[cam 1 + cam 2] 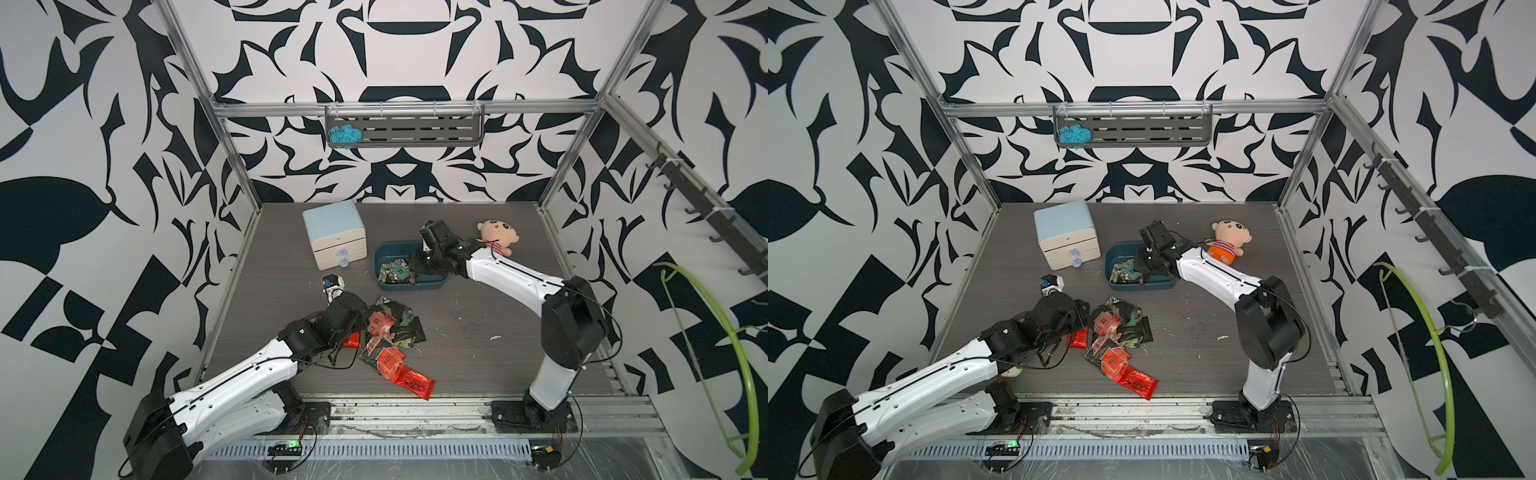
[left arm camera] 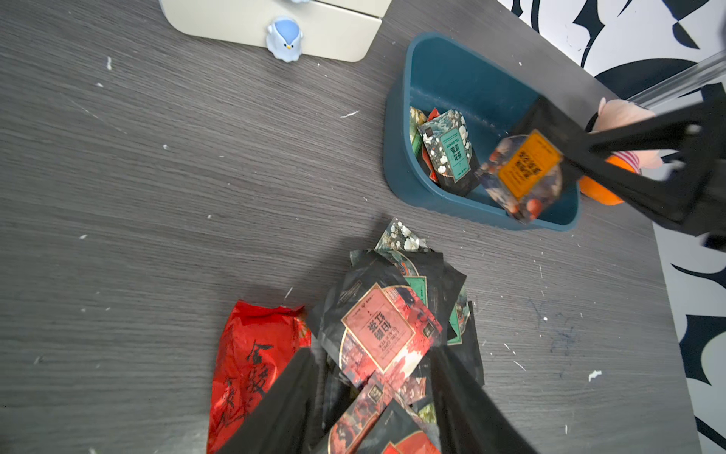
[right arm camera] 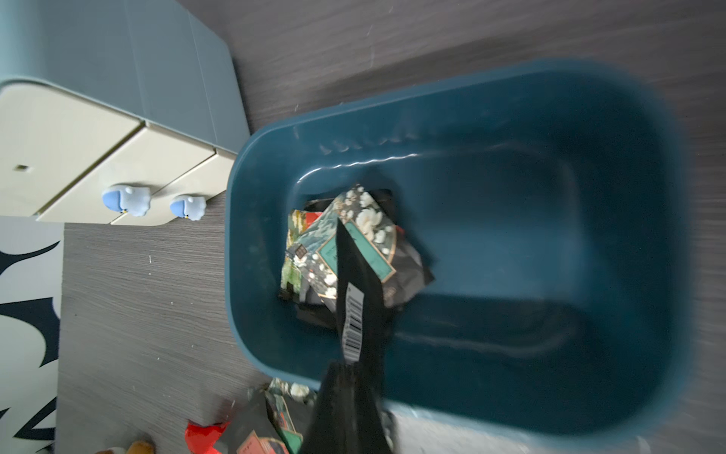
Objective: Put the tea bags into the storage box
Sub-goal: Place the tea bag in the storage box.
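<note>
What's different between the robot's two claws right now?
The left gripper is open, fingers spread apart; the right gripper is shut on an orange-labelled tea bag. The left gripper holds nothing, while the right gripper dangles that sachet. The left gripper hangs over the loose pile of tea bags on the table; the right gripper is above the storage box. Both are black two-fingered claws pointing downward.

A: What sort of place is this?
B: A robotics lab cell: aluminium frame [image 1: 270, 109], patterned walls [image 1: 83, 124], grey tabletop [image 1: 478, 340].
A: Anything else?
B: Left arm [image 1: 241, 374] and right arm [image 1: 511, 274] bolted to a rail [image 1: 415, 411] at six o'clock.
</note>
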Robot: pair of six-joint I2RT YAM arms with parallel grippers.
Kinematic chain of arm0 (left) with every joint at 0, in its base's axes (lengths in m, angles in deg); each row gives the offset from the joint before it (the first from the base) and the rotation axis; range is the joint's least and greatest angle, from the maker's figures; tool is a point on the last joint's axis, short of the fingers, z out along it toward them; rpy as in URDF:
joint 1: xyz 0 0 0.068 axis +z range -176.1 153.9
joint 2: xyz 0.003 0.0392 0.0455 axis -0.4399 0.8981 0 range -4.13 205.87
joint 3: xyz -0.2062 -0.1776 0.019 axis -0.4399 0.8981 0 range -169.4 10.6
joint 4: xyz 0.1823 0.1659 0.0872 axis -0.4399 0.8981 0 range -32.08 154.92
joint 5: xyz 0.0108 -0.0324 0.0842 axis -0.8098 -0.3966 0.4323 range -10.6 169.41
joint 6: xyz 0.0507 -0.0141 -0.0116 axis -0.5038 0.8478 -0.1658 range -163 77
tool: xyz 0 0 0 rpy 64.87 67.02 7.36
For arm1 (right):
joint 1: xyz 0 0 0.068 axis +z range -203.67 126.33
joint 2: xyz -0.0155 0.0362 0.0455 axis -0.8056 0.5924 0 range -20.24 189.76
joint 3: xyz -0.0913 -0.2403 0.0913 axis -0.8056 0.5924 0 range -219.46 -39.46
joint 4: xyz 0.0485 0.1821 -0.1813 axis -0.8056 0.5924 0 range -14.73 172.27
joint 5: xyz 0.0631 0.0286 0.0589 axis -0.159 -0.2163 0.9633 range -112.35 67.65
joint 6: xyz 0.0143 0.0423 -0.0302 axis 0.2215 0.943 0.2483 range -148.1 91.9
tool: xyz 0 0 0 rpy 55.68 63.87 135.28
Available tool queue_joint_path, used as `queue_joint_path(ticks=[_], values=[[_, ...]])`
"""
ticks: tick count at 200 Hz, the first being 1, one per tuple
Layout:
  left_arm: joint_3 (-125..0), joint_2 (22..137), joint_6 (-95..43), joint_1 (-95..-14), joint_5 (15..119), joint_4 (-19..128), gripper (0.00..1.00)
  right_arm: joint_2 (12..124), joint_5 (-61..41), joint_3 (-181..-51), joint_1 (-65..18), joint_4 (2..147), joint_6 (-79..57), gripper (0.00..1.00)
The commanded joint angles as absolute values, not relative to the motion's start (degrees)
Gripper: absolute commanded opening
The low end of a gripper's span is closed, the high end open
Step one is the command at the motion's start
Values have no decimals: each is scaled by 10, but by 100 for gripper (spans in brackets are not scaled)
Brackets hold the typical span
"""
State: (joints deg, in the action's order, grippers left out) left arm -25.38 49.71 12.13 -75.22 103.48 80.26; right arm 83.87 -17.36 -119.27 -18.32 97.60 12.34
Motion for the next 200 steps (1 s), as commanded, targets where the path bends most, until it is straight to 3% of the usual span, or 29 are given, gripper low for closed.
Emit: queue_joint_path(ticks=[1, 84, 188, 200], values=[[-243, 499, 124, -745, 1015, 808, 53, 848, -140, -1230, -181, 949, 136, 0], [-229, 507, 144, -740, 1002, 798, 53, 884, -108, -1298, -200, 982, 107, 0], [-232, 528, 165, -729, 1012, 808, 55, 895, -107, -1266, -214, 980, 123, 0], [-233, 533, 173, -729, 1012, 816, 55, 893, -111, -1250, -222, 985, 122, 5]])
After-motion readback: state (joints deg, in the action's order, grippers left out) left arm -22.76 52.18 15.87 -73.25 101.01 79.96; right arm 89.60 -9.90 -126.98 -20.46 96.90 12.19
